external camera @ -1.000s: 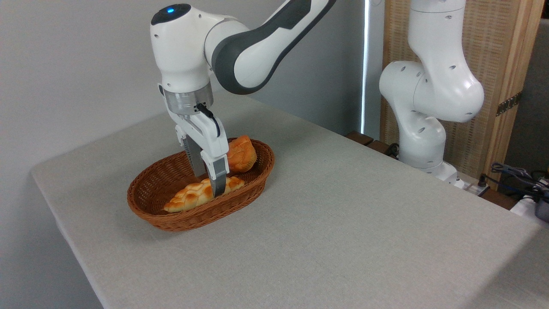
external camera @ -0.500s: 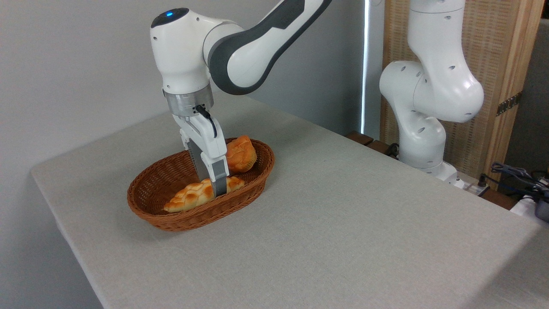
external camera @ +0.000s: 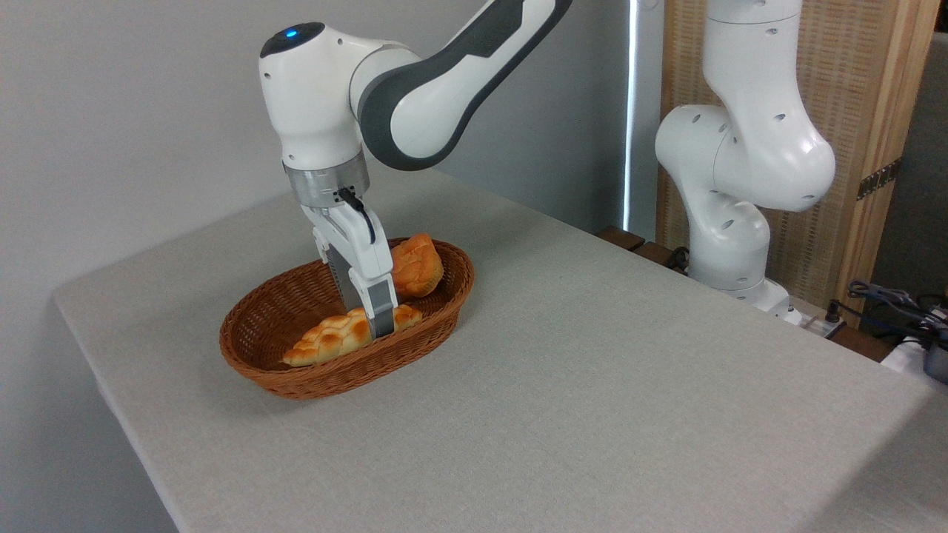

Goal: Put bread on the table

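Bread [external camera: 337, 337] in basket [external camera: 311, 379], bun [external camera: 415, 266] behind, on table [external camera: 592, 385].

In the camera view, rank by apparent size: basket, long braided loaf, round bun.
1. basket, clearly largest.
2. long braided loaf, partly behind the gripper.
3. round bun, smallest showing, though the gripper hides part of it.

Claw [external camera: 372, 320] tips and bread [external camera: 333, 338] middle hidden behind 1 finger [external camera: 381, 309]
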`<act>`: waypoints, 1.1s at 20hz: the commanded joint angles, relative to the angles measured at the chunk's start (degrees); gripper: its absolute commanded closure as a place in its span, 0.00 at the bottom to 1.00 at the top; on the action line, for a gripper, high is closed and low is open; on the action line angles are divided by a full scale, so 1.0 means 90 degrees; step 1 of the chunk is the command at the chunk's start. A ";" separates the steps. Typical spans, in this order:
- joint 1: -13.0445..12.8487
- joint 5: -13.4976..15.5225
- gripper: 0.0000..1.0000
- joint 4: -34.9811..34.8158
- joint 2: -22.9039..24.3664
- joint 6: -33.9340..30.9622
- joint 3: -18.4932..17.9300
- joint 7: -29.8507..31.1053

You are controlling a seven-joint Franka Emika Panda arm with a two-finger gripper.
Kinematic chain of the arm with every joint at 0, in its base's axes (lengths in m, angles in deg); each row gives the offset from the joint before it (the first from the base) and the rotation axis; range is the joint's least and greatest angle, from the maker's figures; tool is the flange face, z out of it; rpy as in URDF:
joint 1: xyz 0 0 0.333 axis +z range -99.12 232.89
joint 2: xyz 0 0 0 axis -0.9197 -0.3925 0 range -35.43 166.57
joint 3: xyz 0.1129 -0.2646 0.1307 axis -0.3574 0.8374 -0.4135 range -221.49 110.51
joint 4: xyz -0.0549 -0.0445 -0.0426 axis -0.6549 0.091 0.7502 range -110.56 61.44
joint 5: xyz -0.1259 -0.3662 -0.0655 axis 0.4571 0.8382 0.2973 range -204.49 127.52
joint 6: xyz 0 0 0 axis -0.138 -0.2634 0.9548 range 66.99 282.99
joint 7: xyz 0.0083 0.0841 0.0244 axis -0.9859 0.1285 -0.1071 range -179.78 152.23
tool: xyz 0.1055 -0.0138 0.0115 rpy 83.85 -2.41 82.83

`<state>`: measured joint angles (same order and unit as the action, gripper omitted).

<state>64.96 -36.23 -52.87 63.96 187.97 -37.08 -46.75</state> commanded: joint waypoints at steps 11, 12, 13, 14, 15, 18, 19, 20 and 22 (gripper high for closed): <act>-0.0020 -0.0036 0.43 -0.0155 0.0013 0.0136 0.0005 0.0022; -0.0020 -0.0036 0.44 -0.0155 0.0023 0.0136 -0.0005 0.0031; -0.0020 -0.0027 0.44 -0.0155 0.0023 0.0136 0.0005 0.0022; -0.0020 -0.0027 0.44 -0.0155 0.0023 0.0136 0.0005 0.0031; -0.0020 -0.0027 0.43 -0.0155 0.0023 0.0136 0.0005 0.0022; -0.0020 -0.0027 0.43 -0.0155 0.0023 0.0126 -0.0005 0.0022; -0.0011 -0.0027 0.44 -0.0155 0.0023 0.0126 -0.0005 0.0022; -0.0020 -0.0027 0.43 -0.0155 0.0023 0.0117 -0.0005 0.0022; -0.0020 -0.0027 0.44 -0.0155 0.0023 0.0116 -0.0005 0.0022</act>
<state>64.90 -36.23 -53.67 63.88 187.97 -37.02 -46.75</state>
